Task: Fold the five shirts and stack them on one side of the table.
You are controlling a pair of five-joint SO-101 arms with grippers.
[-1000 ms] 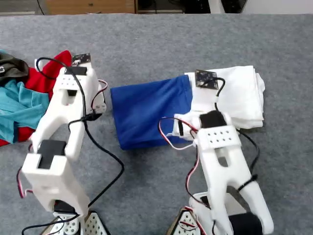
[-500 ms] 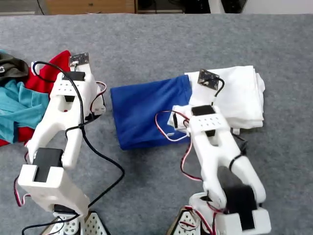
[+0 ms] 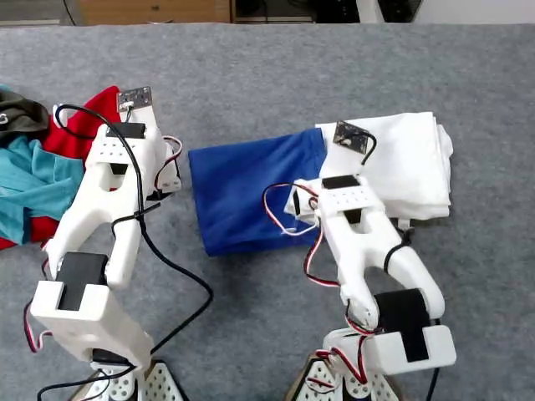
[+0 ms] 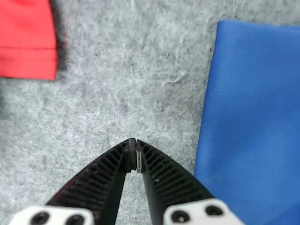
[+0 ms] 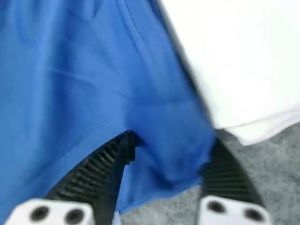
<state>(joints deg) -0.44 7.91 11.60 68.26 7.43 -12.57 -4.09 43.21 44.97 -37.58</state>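
Observation:
A folded blue shirt [image 3: 251,194] lies mid-table, its right edge overlapping a folded white shirt [image 3: 405,163]. My left gripper [image 4: 132,152] is shut and empty, low over the grey felt just left of the blue shirt [image 4: 253,122], with a red shirt [image 4: 28,40] farther off. My right gripper [image 5: 168,150] is open, its fingers [image 5: 110,159] straddling the blue shirt's [image 5: 89,79] near corner next to the white shirt [image 5: 239,61]. Red [image 3: 92,117], teal [image 3: 33,184] and dark [image 3: 18,113] shirts lie heaped at the left edge.
The table is covered in grey felt [image 3: 251,75]. Both arms' white bodies and cables [image 3: 175,259] take up the near side. Open felt lies at the back and far right.
The right arm has lowered toward the table, its gripper sliding to the blue shirt's near right corner. The left arm shifted slightly and then stayed put.

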